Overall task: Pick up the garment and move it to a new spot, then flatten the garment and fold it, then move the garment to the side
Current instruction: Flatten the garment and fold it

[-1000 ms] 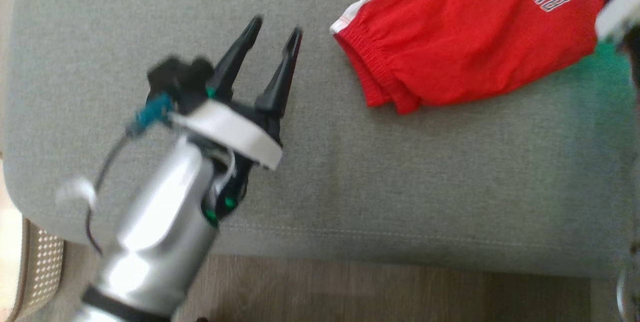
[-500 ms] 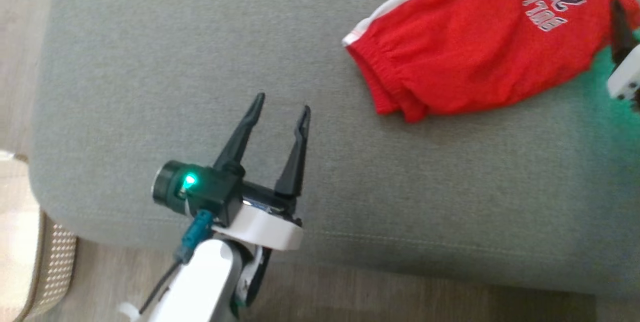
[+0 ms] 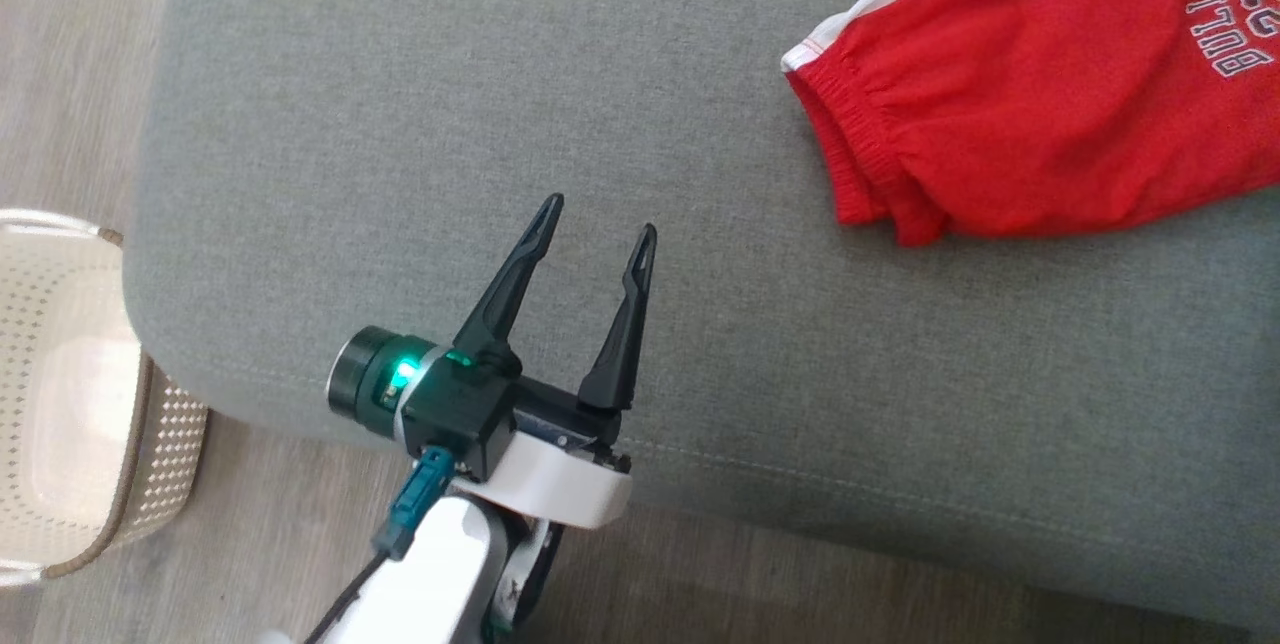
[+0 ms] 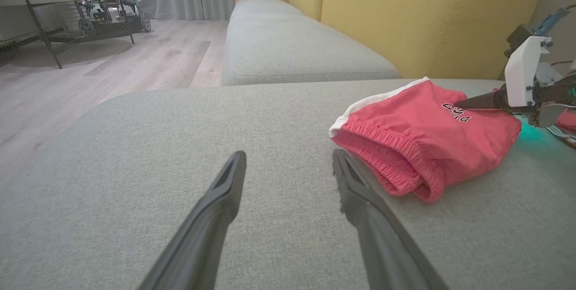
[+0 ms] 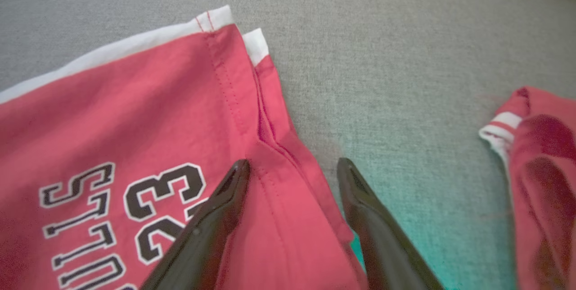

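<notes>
Your left gripper [image 3: 602, 214], fingers spread and empty, is over the grey cushion [image 3: 400, 104] apart from the folded red shorts [image 3: 1040, 104] lying to its right, while your right gripper [image 5: 292, 163], also spread, has one finger above the shorts' edge.

in the head view the red garment [image 3: 1050, 104] is cut off by the top and right edges, its lettering [image 3: 1235, 24] too, and a basket [image 3: 70, 394] by the left edge. in the right wrist view the lettering is partly covered by a finger [image 5: 202, 236] of the right gripper [image 5: 292, 163].
</notes>
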Robot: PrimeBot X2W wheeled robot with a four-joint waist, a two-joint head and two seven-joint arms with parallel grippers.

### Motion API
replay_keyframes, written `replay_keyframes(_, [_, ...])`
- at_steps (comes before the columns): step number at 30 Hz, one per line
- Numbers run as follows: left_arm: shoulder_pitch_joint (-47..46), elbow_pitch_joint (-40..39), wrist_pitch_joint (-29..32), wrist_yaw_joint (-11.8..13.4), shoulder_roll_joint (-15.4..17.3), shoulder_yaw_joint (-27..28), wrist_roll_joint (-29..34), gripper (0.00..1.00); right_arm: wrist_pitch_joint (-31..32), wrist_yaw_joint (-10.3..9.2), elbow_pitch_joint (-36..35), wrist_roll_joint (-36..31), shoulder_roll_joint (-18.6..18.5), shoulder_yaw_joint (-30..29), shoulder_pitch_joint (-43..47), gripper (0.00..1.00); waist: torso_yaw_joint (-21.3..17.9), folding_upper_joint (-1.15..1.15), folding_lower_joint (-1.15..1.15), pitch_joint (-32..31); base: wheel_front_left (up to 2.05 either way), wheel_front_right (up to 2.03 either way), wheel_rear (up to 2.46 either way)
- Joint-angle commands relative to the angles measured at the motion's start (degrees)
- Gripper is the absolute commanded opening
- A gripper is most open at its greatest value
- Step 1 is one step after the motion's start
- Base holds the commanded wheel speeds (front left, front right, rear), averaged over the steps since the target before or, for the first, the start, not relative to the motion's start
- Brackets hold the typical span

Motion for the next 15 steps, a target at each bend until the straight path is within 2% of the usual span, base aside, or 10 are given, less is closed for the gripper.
replay_keyframes(1, [-0.34,-2.04,-0.27,0.0,-0.11,2.01,0.52,1.0,0.7,-0.02,-0.26,0.21,-0.44,0.6,-1.23,1.0,0.16,0.0,0.0,0.26,0.0,0.0,0.0])
replay_keyframes(5, [-0.66,-2.28,-0.27,0.06,-0.14,2.35,1.52,1.0,0.98,-0.02,2.88,1.2,-0.63,0.88,-1.69,0.99,0.25,0.0,0.0,0.32,0.0,0.0,0.0])
replay_keyframes(7, [-0.65,-2.16,-0.27,0.04,-0.15,2.49,1.85,1.0,0.76,-0.02,4.16,2.31,-0.19,0.82,-1.87,0.42,0.09,0.0,0.0,0.11,0.0,0.0,0.0])
replay_keyframes(8, [-0.62,-2.01,-0.27,0.02,-0.15,2.56,2.04,1.0,0.62,-0.02,4.68,3.17,0.24,0.72,-1.95,0.0,-0.04,0.0,0.0,-0.06,0.0,0.0,0.0])
replay_keyframes(15, [0.32,-1.25,-0.27,0.28,-0.11,3.52,3.1,1.0,-2.0,-0.02,5.57,8.07,0.69,2.34,-1.38,0.0,-2.46,0.0,0.0,-2.35,0.0,0.0,0.0])
